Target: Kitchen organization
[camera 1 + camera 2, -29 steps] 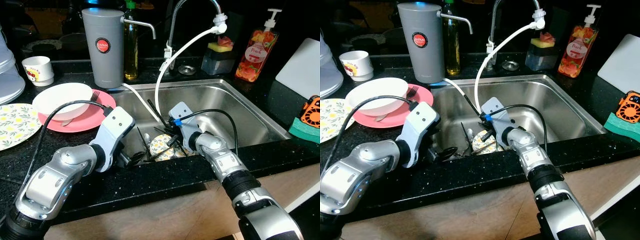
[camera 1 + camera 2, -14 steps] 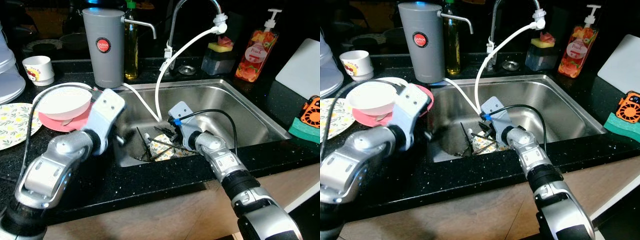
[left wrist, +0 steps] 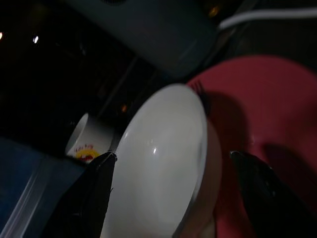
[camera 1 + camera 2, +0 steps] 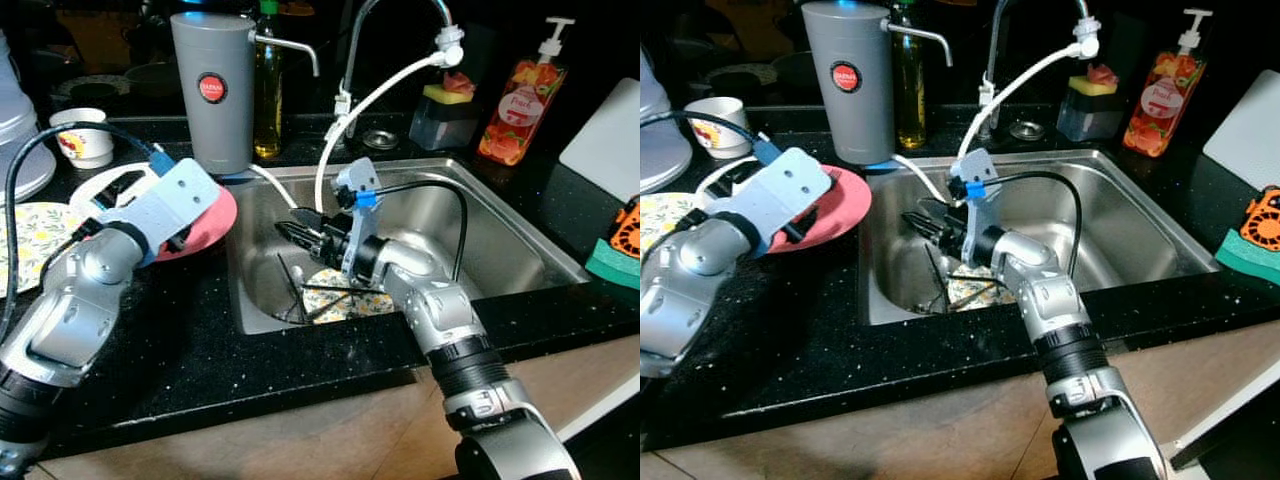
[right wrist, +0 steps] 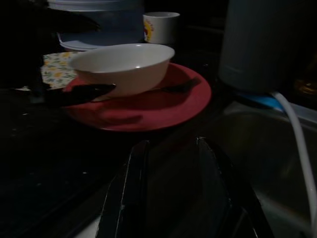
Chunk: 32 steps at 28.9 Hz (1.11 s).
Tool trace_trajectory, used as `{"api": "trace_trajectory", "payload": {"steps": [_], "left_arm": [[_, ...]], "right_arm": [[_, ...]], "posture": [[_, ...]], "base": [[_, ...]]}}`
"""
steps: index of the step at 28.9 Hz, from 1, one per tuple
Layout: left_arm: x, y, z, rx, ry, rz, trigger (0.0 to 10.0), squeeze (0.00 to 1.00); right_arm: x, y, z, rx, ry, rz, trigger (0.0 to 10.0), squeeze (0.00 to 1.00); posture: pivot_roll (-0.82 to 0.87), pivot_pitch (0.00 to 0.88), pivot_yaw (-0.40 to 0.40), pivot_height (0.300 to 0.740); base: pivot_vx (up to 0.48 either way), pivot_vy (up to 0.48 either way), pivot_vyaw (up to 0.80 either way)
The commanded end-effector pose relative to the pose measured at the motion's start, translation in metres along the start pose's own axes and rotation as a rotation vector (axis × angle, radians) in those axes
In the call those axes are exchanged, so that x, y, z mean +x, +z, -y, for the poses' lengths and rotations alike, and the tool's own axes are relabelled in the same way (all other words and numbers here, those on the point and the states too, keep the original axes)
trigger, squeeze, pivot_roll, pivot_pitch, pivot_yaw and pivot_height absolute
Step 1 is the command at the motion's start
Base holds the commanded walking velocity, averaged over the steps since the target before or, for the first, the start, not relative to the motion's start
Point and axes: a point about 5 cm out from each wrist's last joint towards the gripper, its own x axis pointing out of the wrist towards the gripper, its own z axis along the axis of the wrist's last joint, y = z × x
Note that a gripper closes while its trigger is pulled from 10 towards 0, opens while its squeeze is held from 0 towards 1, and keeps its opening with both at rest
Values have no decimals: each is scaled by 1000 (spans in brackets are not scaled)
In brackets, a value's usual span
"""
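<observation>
A white bowl (image 3: 158, 158) sits on a pink plate (image 4: 212, 222) on the black counter left of the sink, with a fork (image 3: 199, 90) beside it. My left gripper (image 3: 173, 156) hovers over the bowl, open, one finger on each side of it and not touching it. My right gripper (image 4: 300, 230) is held open above the steel sink (image 4: 480, 215), pointing at its left wall with nothing between the fingers. Below it a floral plate (image 4: 350, 300) lies on the sink floor with black chopsticks (image 4: 318, 290) across it.
A grey water dispenser (image 4: 212, 90) stands behind the pink plate, with a white hose (image 4: 385, 85) running from the faucet into the sink. A cup (image 4: 82, 140) and a floral plate (image 4: 30, 225) are on the left counter. Soap bottle (image 4: 525, 95) and cutting board (image 4: 610, 140) stand right.
My left gripper came up out of the sink and swung left over the white bowl. My right gripper lifted off the floral plate and turned toward the sink's left side.
</observation>
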Motion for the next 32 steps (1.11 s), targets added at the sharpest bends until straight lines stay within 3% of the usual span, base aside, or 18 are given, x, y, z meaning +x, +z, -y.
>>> {"api": "trace_trajectory", "payload": {"steps": [1,4,6,12,13,14,32], "left_arm": [[1,-5,-3,37,3,-20,10000,0],[2,-8,-3,21,-6,-43,10000,0],[4,-16,0,-37,-40,-78,10000,0],[4,-19,5,-65,-80,-85,10000,0],[5,-20,6,-70,-84,-86,8980,0],[4,-21,6,-79,-88,-89,0,0],[3,-25,4,-94,-106,-95,0,0]], "right_arm": [[-2,-1,-4,16,20,-17,10000,0],[-2,-1,-4,14,25,-22,10000,0],[-4,0,-6,8,36,-34,10000,0],[-5,2,-6,6,38,-35,10000,0],[-6,3,-6,5,36,-35,10000,0],[-6,3,-6,4,33,-35,10000,0],[-7,5,0,7,-12,-42,10000,0]], "posture": [[0,92,-52,740],[-4,92,-52,740],[-7,93,-53,740],[-7,93,-55,740],[-7,93,-55,740],[-8,93,-56,740],[-6,91,-58,740]], "base": [[0,0,0],[0,0,0],[0,0,0],[0,0,0],[0,0,0],[0,0,0],[0,0,0]]}}
